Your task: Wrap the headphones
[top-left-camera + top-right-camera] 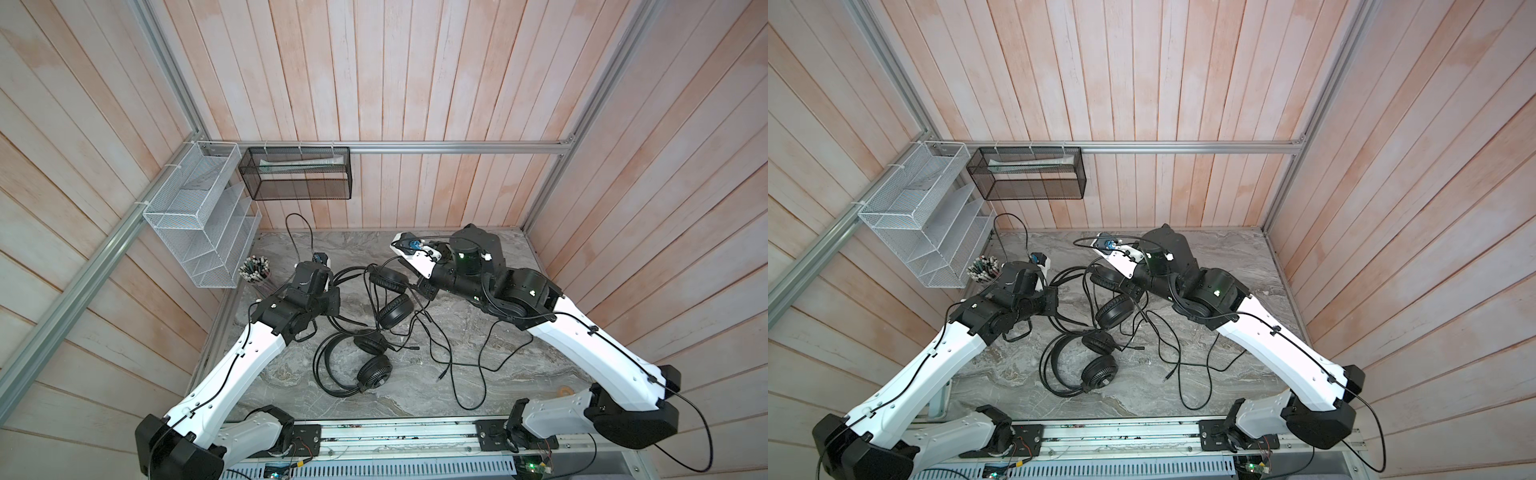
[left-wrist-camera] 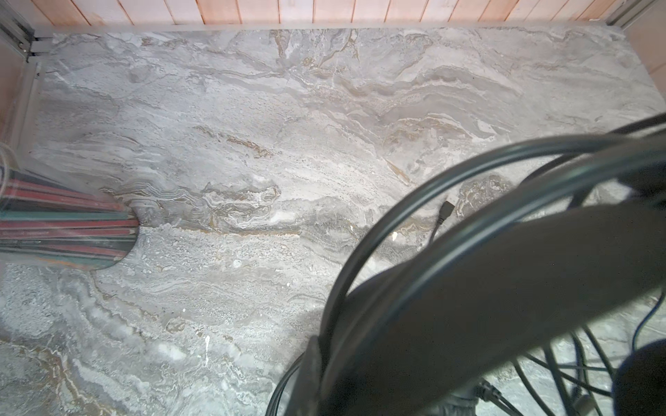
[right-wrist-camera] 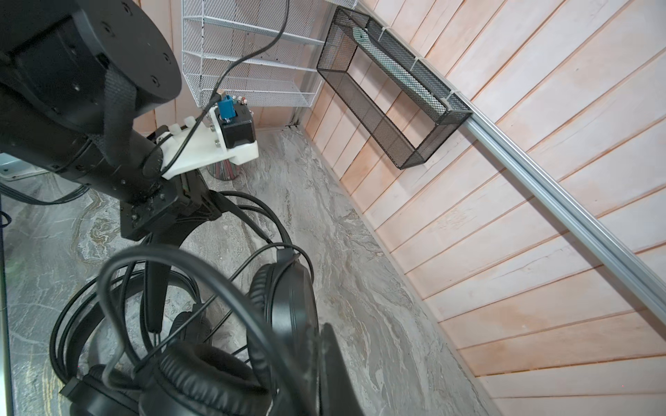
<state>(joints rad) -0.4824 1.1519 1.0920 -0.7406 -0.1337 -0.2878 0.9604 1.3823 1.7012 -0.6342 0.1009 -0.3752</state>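
1. Two headsets are on the table (image 1: 291, 374). The far headset (image 1: 395, 311) stands propped up mid-table, and the near headset (image 1: 374, 372) lies flat just in front of it. Their cables are tangled between them and off to the right.
2. The left gripper (image 3: 201, 212) is clamped on the far headset's headband and holds it upright.
3. The right gripper (image 1: 424, 289) sits closed just beside that headset's upper earcup. I cannot tell whether it pinches a cable.
4. The step in hand looks like winding the far headset's cable around it. To do it well:
   - use the left grip as a firm, steady anchor;
   - free the cable from the near headset's cable first, or both may drag;
   - lay even, snug turns, with no slack loops.
5. The loose plug (image 1: 439, 379) lies well out on the table and could snag when it is drawn in.
6. No brand, label or writing can be read on either headset.
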